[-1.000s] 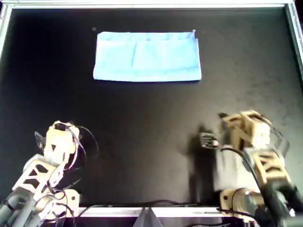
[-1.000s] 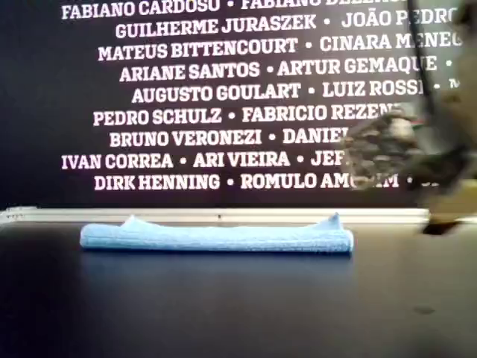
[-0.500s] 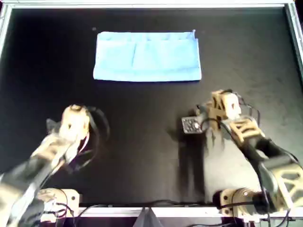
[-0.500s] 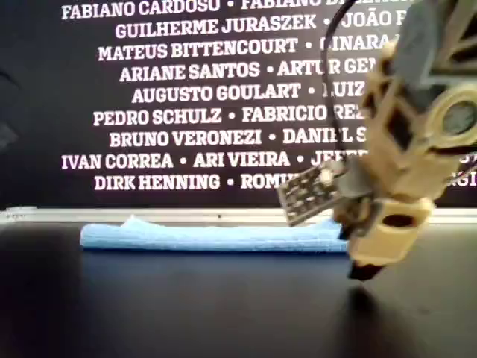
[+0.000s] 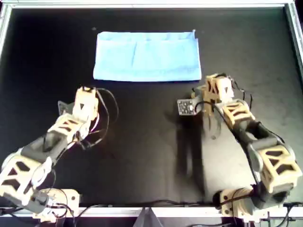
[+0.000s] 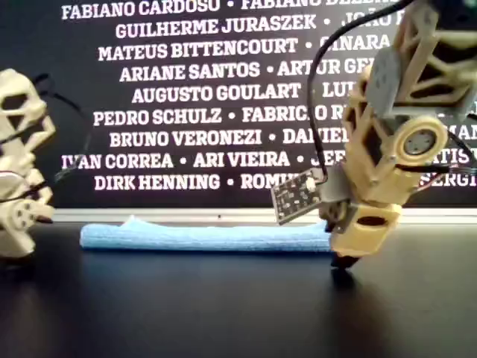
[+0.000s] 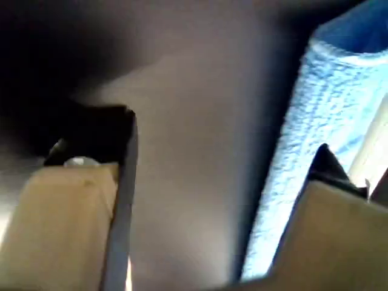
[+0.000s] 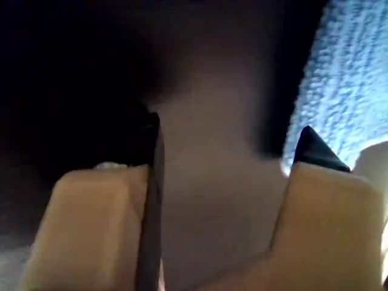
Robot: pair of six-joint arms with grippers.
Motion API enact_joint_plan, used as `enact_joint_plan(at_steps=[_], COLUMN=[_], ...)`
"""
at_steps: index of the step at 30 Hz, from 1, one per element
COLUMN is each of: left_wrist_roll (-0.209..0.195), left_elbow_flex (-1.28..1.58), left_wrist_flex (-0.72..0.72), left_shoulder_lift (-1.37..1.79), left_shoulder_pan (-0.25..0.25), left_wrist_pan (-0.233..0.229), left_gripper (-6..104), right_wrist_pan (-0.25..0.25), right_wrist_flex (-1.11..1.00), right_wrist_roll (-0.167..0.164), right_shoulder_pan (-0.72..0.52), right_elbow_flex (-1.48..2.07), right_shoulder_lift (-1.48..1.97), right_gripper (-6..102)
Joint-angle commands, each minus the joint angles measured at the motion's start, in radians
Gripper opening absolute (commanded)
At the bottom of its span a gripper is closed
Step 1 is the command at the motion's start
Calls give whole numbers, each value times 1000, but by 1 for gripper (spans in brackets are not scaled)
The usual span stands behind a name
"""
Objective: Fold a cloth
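Note:
The cloth is light blue and lies folded into a flat rectangle at the far middle of the black table; it shows as a low strip in the exterior view. My left gripper stands just short of the cloth's near corner at the overhead view's left, open, with only table between its fingers and the cloth's edge beside it. My right gripper is beside the near corner at the overhead view's right, low over the table, open and empty, with the cloth's corner next to one finger.
A metal frame rims the black table. A dark wall with white names stands behind the cloth. A small circuit board juts sideways from the right arm's wrist. Loose cables hang off the left arm.
Both arms have reached forward from the table's near edge toward the cloth's near corners. The right gripper has dropped close to the table. The cloth has not moved.

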Motion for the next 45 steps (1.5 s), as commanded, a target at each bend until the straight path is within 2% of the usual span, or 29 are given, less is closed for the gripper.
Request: enact_joint_plan(at_steps=[1,16,23,31,41,45], left_wrist_roll=[5,5,5,5,6,6], left_elbow_flex=[-106,-411,-511,-626,-653,-655], left_wrist_flex=[-12,-12,-11,-9,-9,-9], left_shoulder_lift=[-52,-284,-353,-434,-460,-460], left_shoulder_pan=[-6,-5,54,54,54,54], left_wrist_pan=[6,6,8,15,21,23], left_gripper=[100,100,100,100,100,100], right_wrist_pan=[8,8,8,8,8,6], right_wrist_flex=[-38,-20,-18,-18,-17,-17], right_wrist_roll=[-9,-12,-12,-8,-12,-12], right_shoulder_pan=[-8,-11,-11,-28,-26,-26], right_elbow_flex=[-121,-325,-410,-528,-546,-561], right_shoulder_lift=[-11,-149,-201,-278,-290,-293], right_gripper=[88,88,88,88,74,72])
